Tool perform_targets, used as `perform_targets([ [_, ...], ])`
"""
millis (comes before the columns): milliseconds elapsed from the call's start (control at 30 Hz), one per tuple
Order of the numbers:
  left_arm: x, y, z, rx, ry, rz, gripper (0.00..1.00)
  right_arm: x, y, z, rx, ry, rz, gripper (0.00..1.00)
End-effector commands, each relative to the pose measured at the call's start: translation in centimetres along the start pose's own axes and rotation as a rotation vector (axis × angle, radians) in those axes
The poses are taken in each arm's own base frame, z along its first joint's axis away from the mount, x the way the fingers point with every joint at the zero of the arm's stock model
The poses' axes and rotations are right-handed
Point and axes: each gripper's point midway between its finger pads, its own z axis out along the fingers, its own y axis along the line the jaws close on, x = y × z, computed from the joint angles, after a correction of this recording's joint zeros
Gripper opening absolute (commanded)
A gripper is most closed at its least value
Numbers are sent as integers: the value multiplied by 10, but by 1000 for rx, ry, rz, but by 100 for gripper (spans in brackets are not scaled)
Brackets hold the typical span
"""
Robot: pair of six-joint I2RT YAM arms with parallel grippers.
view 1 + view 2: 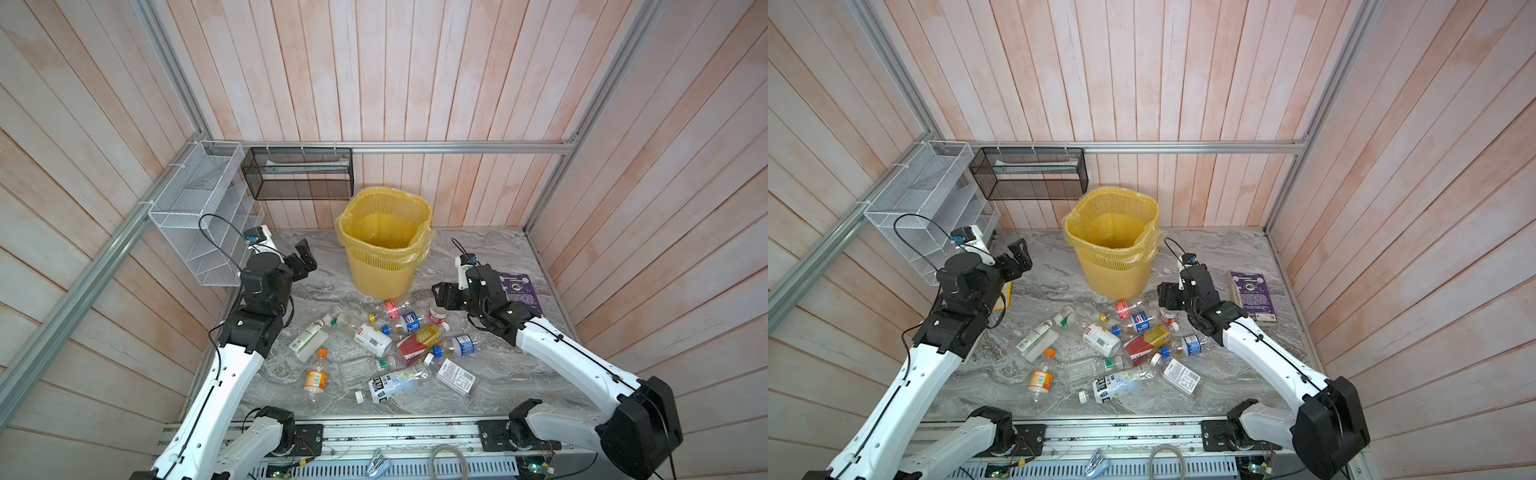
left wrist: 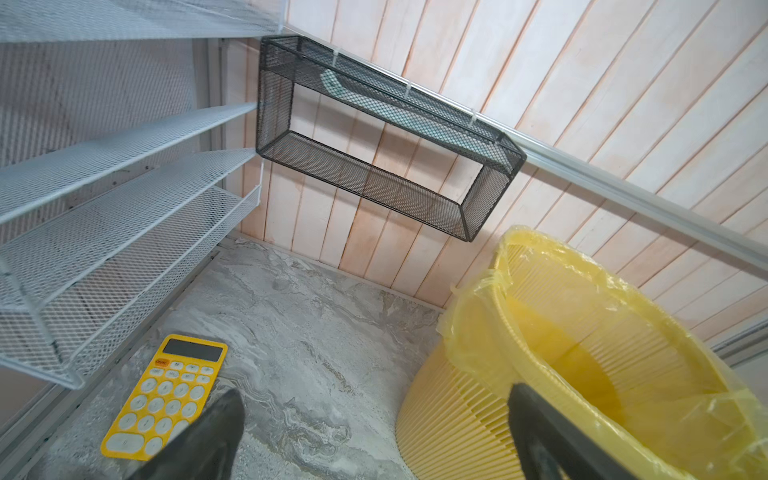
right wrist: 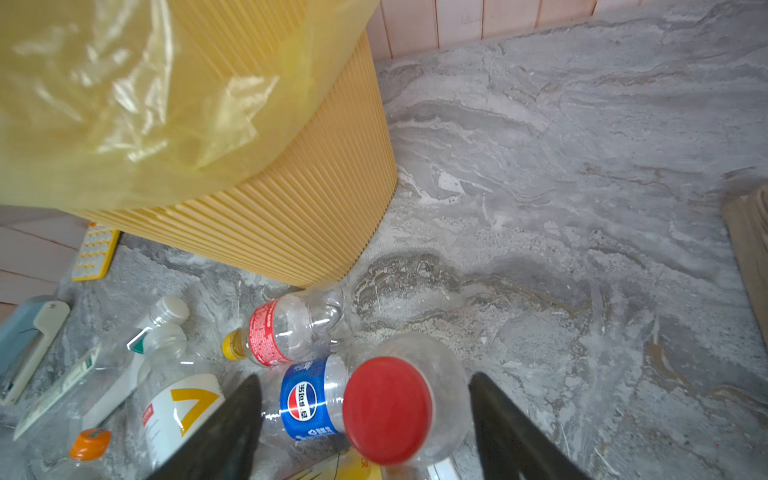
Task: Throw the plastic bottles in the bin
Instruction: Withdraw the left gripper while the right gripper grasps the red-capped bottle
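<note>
In both top views, bottles litter the surface at 6 o'clock of the bin. The left hand hovers at the bin's 9 o'clock, the right hand at its 4 o'clock. Left wrist view: left hand spread wide and empty beside the bin. Right wrist view: right hand half-spread astride an upright red-capped bottle, not gripping it.

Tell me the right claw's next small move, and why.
Probably close the right claw on the red-capped bottle: its fingers flank the bottle, but a gap shows on one side, so it does not look gripped yet.
</note>
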Motion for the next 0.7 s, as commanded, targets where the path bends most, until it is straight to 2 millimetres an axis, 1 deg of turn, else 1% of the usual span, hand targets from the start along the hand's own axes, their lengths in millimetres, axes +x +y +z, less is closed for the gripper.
perform_targets([
  [0, 26, 16, 5, -17, 82, -69, 100, 3, -5, 7, 91, 32, -51, 66],
  [67, 36, 24, 9, -29, 114, -85, 100, 7, -2, 12, 107, 56, -69, 61],
  [167, 44, 29, 12, -35, 132, -90, 100, 13, -5, 17, 147, 78, -76, 53],
  [267, 46, 29, 14, -35, 139, -84, 100, 15, -9, 16, 174, 80, -63, 46],
  [367, 46, 29, 14, -33, 140, -78, 100, 13, -15, 13, 201, 59, -53, 37],
  [400, 47, 29, 15, -34, 141, -77, 100, 10, -16, 10, 208, 48, -51, 29],
  [500, 48, 30, 17, -37, 144, -78, 100, -1, -18, 2, 225, 4, -47, 20],
  [600, 49, 31, 19, -41, 149, -80, 100, -17, -19, -12, 239, -58, -48, 19],
  [633, 51, 33, 20, -46, 153, -81, 100, -26, -20, -20, 249, -87, -50, 19],
  [667, 52, 34, 20, -48, 156, -81, 100, -40, -21, -33, 267, -134, -53, 19],
])
